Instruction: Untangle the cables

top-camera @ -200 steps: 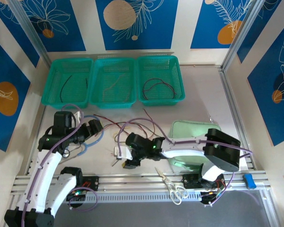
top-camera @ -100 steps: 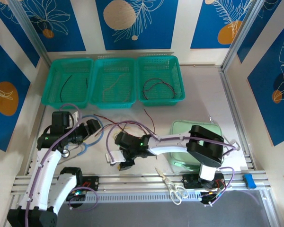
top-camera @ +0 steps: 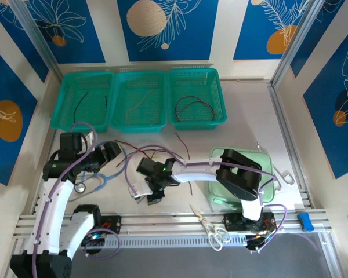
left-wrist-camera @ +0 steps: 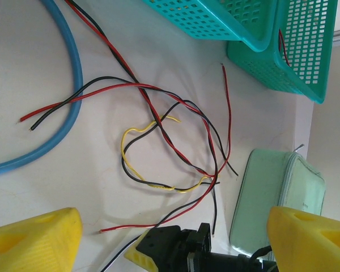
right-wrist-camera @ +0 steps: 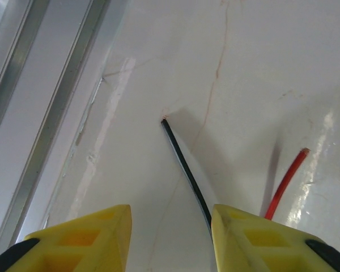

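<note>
1. Nearest, the metal rail (right-wrist-camera: 28, 96) runs along the table's near edge, close to the right gripper (right-wrist-camera: 170, 229). The scissors (top-camera: 211, 227) lie further right. Room is tight here, so a low sweep toward the bases could knock the rail.
2. The right gripper's fingers stand partly apart and hold nothing. The loose end of a black cable (right-wrist-camera: 184, 164) runs up between them, with a red cable (right-wrist-camera: 286, 181) end just beside it. Closing off-centre could miss the thin wire or flick it away.
3. The cables (left-wrist-camera: 170, 141) lie tangled mid-table, with red, black and a yellow cable (left-wrist-camera: 126, 152) crossing repeatedly. A hard pull on one end would probably tighten the loops rather than free them.
4. The left gripper (left-wrist-camera: 173, 218) hangs wide open and empty above the tangle. The blue tube (left-wrist-camera: 73, 85) hems the tangle on one side and the green pouch (left-wrist-camera: 277, 192) on the other, so a dragged wire could snag on either.
5. Farthest, three baskets (top-camera: 196, 124) line the back. The bare table to the right of them, behind the pouch, offers the most open room.
</note>
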`<state>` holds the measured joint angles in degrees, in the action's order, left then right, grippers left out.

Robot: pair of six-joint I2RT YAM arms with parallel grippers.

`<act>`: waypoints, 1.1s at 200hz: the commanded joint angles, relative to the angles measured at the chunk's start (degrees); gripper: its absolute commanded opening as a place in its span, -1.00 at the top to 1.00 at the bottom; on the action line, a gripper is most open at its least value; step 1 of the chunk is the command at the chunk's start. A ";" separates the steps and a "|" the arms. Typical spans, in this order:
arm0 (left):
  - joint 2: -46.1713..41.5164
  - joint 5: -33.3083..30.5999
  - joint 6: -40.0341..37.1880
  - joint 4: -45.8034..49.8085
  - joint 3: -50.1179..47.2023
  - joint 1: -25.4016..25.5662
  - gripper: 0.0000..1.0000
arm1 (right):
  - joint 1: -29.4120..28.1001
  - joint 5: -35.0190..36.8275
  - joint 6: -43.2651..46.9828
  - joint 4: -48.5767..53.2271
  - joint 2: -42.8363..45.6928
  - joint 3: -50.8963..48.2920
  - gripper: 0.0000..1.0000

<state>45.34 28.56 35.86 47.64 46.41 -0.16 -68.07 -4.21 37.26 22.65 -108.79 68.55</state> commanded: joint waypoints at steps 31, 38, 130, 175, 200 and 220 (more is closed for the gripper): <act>-0.64 1.17 -1.12 0.53 0.70 -0.89 -0.68 | 2.45 -3.97 -7.20 -2.98 -0.09 3.24 0.23; -0.97 0.68 -0.99 0.36 0.77 -0.98 -0.68 | 2.65 -3.74 -7.97 -3.84 -0.45 3.42 0.23; -2.44 0.82 -1.39 0.61 1.05 -3.13 -0.68 | 2.42 -0.26 -12.93 -6.48 -6.46 5.55 0.23; -2.96 1.16 -1.59 1.23 1.14 -3.61 -0.68 | 1.21 4.92 -12.89 -7.93 -7.93 4.69 0.41; -3.37 1.24 -1.49 1.49 1.56 -3.79 -0.67 | 0.42 8.35 -13.42 -10.45 -7.26 3.47 0.87; -4.21 0.96 -1.20 1.09 2.17 -3.79 -0.67 | -0.34 11.75 -15.09 -13.98 -5.78 2.05 1.00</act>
<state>42.52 28.53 35.48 47.66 46.46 -3.27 -67.09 2.68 23.99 13.19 -115.22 72.62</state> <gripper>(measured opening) 0.837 0.055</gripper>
